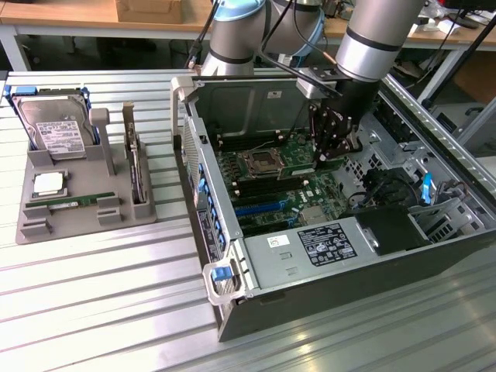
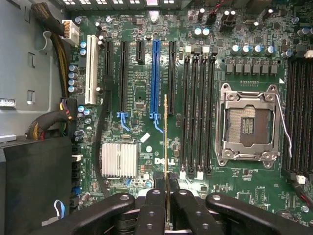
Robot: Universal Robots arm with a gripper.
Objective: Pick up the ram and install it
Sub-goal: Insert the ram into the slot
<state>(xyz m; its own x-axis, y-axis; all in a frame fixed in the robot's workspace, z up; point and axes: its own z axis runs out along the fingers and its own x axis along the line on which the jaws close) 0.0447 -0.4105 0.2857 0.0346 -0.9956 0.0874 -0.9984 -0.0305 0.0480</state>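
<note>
My gripper [image 2: 166,196] is shut on the ram [image 2: 166,139], a thin green stick seen edge-on that juts out from between the black fingers [image 2: 152,205]. It hangs above the green motherboard [image 2: 142,105], between the blue expansion slot [image 2: 156,78] and a bank of black memory slots [image 2: 198,107], touching none of them. In the exterior view the gripper [image 1: 333,151] sits inside the open computer case [image 1: 333,232], just past the processor socket [image 1: 260,163]. A second, similar green stick [image 1: 74,200] lies in the grey tray [image 1: 31,232].
The tray on the exterior view's left also holds a hard drive [image 1: 54,128] and a square silver processor [image 1: 48,184]. More black memory slots [image 2: 301,112] flank the open socket [image 2: 247,125]. A heatsink [image 2: 119,160], cables [image 2: 49,120] and the power supply [image 1: 310,248] crowd the case.
</note>
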